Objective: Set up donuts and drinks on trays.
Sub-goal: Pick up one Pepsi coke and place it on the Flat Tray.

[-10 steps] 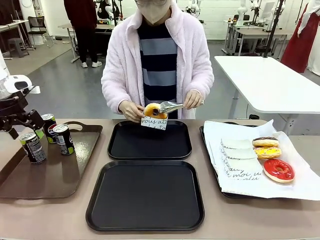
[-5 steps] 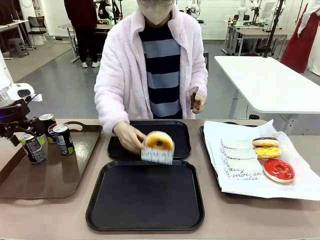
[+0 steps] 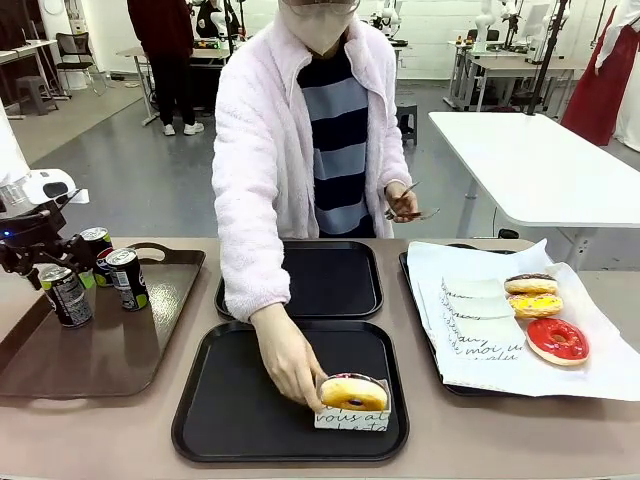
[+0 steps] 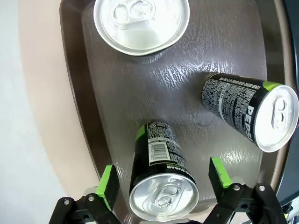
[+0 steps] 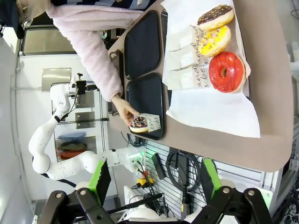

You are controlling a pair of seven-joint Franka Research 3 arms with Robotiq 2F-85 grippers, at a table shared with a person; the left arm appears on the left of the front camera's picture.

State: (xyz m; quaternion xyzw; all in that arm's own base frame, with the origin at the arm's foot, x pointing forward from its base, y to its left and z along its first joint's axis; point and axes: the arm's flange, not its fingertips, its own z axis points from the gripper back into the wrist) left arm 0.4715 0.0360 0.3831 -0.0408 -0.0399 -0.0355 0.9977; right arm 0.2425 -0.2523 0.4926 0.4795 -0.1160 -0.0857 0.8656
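Note:
A person's hand sets a golden donut in a white paper holder (image 3: 353, 400) on the near black tray (image 3: 250, 400); the far black tray (image 3: 330, 285) is bare. Three black Pepsi cans stand on the brown tray: one (image 3: 67, 295) under my left gripper (image 3: 45, 258), two (image 3: 127, 278) (image 3: 97, 248) beside it. In the left wrist view my left gripper (image 4: 163, 179) is open, its green pads either side of a can (image 4: 161, 182) with gaps. My right gripper (image 5: 154, 179) is open and holds nothing, high above the table, looking at the chocolate (image 5: 216, 16), yellow (image 5: 215, 39) and red (image 5: 226, 71) donuts.
The brown handled tray (image 3: 120, 360) sits at the left. At the right, a paper-lined tray (image 3: 480, 360) holds three donuts (image 3: 535, 304) and spare paper holders (image 3: 475, 300). The person's other hand holds metal tongs (image 3: 412, 212). Their arm reaches across both black trays.
The person carried the donut in its holder from above the far tray down onto the near tray's front right. My left gripper dipped slightly toward the cans.

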